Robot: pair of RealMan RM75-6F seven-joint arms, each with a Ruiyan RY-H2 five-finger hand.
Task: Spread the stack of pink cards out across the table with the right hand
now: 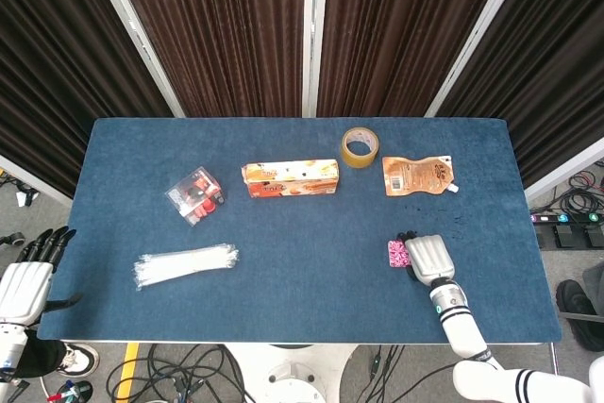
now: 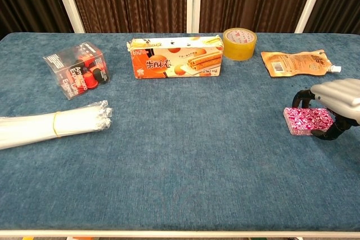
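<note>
The stack of pink patterned cards (image 2: pixel 306 121) (image 1: pixel 397 254) lies on the blue table near its right front. My right hand (image 2: pixel 337 95) (image 1: pixel 429 257) arches over the stack's right part. Its fingers (image 2: pixel 302 96) curl down behind the stack and its thumb (image 2: pixel 329 133) presses the near right corner, so the hand grips the stack. The stack's left end sticks out uncovered. My left hand (image 1: pixel 26 276) hangs off the table's left front corner with its fingers apart, holding nothing.
An orange pouch (image 2: pixel 298 63) and a tape roll (image 2: pixel 239 44) lie behind the cards. An orange biscuit box (image 2: pixel 175 57) stands at mid back. A clear box of red items (image 2: pixel 77 69) and a bundle of white ties (image 2: pixel 53 123) lie on the left.
</note>
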